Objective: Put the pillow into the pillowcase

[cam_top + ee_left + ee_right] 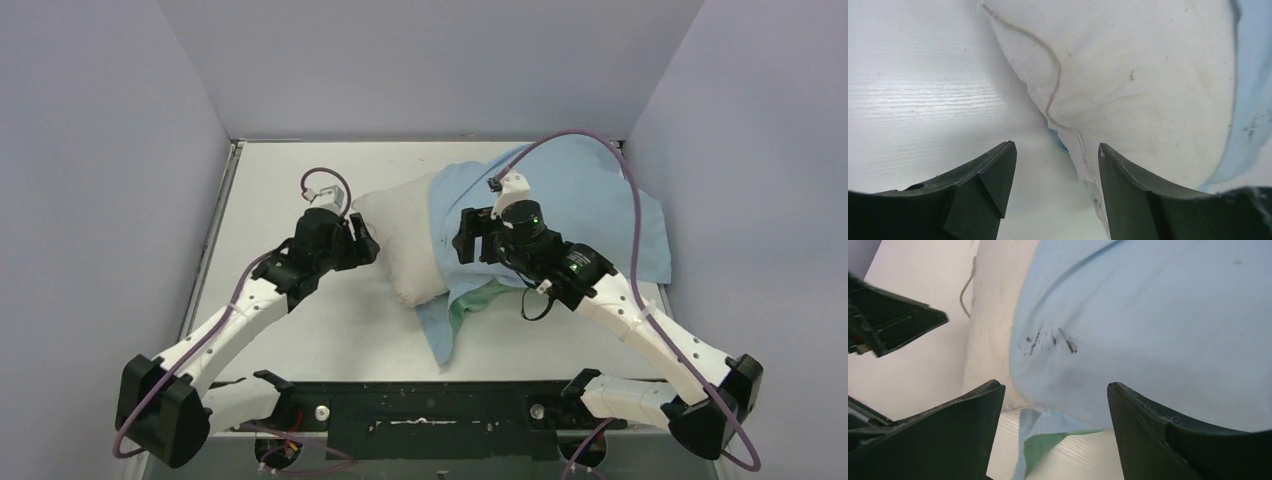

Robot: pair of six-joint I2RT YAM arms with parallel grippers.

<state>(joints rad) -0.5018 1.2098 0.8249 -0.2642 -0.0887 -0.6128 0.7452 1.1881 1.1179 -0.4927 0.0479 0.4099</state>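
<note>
1. Black base rail is seen nearest, edging the white bench; lavender walls around.
2. Pillow is found mid-bench, half covered by the blue pillowcase.
3. Left claw is held apart at the pillow's seam, right claw apart over the pillowcase.
4. Dark smudges are caught by both wrist views.

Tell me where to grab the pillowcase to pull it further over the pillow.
Probably its open hem, where the pillowcase crosses the pillow, coming from the pillow's bare left end. There the edge rides up over the plump filling, so it can be pinched; the near flap lies flat on the table.
</note>
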